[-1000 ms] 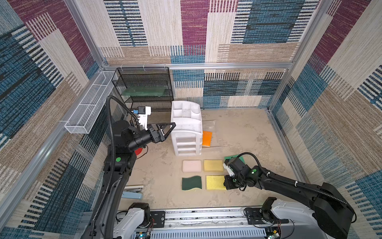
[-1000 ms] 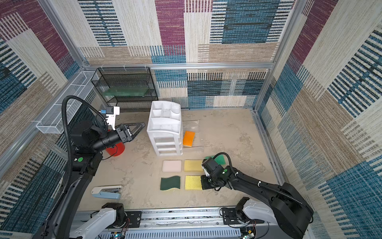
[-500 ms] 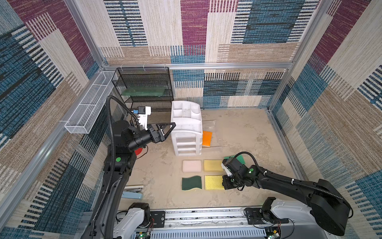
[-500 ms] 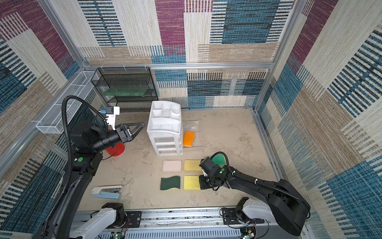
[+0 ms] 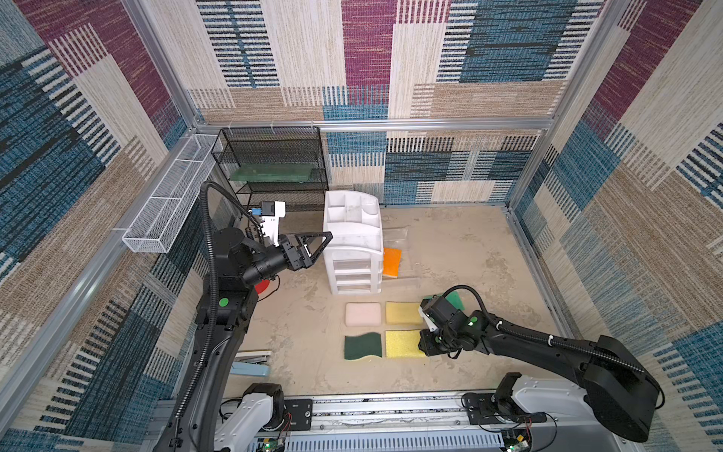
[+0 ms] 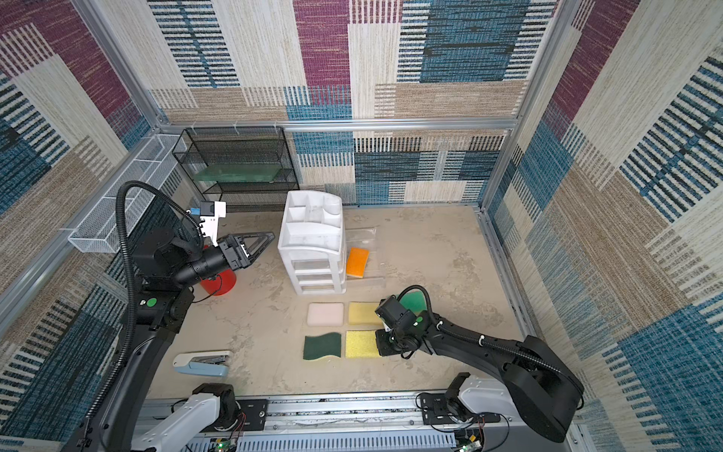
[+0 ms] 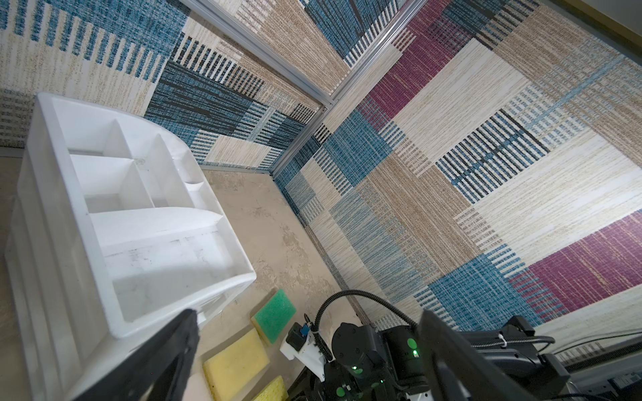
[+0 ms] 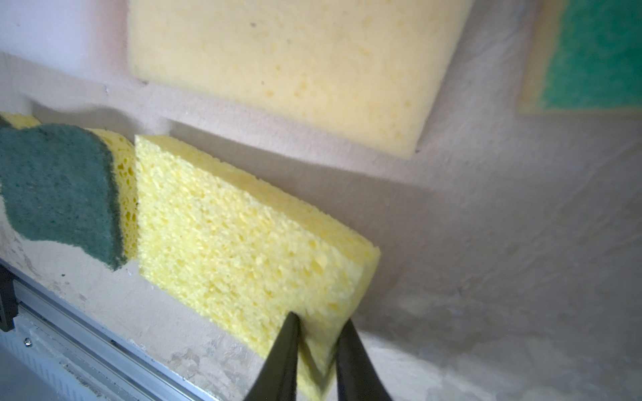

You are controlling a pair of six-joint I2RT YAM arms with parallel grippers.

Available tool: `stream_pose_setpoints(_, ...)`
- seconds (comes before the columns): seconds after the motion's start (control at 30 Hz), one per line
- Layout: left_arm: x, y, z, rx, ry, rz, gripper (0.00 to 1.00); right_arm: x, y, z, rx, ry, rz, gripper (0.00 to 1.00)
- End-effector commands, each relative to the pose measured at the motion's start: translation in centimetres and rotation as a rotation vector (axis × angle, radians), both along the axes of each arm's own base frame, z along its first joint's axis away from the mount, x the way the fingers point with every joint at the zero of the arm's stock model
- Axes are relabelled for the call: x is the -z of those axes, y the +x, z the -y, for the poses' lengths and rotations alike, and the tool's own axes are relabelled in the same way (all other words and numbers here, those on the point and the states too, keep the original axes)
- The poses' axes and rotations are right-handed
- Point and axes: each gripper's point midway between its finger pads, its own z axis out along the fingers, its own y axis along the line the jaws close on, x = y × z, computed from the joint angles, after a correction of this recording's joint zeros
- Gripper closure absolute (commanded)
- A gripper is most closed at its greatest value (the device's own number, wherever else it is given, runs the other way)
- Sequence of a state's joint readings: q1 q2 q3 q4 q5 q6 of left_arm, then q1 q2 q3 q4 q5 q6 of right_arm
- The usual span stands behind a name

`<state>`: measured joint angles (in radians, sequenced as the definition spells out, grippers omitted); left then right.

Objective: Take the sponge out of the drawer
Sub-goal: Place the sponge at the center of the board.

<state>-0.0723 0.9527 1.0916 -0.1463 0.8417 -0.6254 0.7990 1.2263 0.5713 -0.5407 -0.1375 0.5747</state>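
- The yellow sponge (image 8: 243,236) lies flat on the sandy table (image 5: 450,250), outside the drawer (image 5: 352,242) and in front of it. It forms the near corner of a two-by-two block of sponges, on the right arm's side.
- Seen close in the right wrist view, it is a bright yellow rectangular slab with coarse open pores and squared edges.
- The right gripper (image 8: 319,321) pinches one corner of it. The dark fingertips (image 8: 291,323) stand only narrowly apart, and the foam is creased between them.
- Just beside it sits a wavy sponge with a dark green scrub top (image 5: 362,346). Behind these two lie a pale pink sponge (image 5: 363,314) and a smoother, paler yellow sponge (image 5: 403,313).
- A green-faced sponge (image 7: 274,314) rests farther back, partly hidden by the right arm in both top views.
- The drawer is a white chest with a compartmented tray top. A clear drawer is out on the right arm's side.
- An orange sponge (image 5: 392,262) lies just beside the chest on the right arm's side, in the open clear drawer.
- The left gripper (image 5: 319,246) hovers at the chest's upper edge on the opposite side, jaws spread wide and holding nothing.
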Motion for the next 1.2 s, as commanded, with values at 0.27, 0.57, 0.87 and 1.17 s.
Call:
stream_pose_setpoints(0.27, -0.2, -0.1, 0.0, 0.0, 0.012, 0.024, 0.0, -0.8, 0.5, 0.3, 0.019, -0.008, 0.034, 0.66)
stream_pose_setpoints(0.57, -0.2, -0.2, -0.1, 0.0, 0.014, 0.026, 0.0, -1.3, 0.7, 0.4, 0.022, -0.007, 0.048, 0.54)
stream_pose_setpoints(0.87, -0.1, -0.1, 0.0, 0.005, 0.016, 0.025, 0.0, -4.5, 2.5, -0.2, 0.022, 0.019, 0.163, 0.41)
stream_pose_setpoints(1.17, 0.3, 0.3, -0.2, -0.014, 0.023, 0.012, 0.0, -13.1, 9.0, -2.7, 0.097, 0.127, 0.49, 0.21)
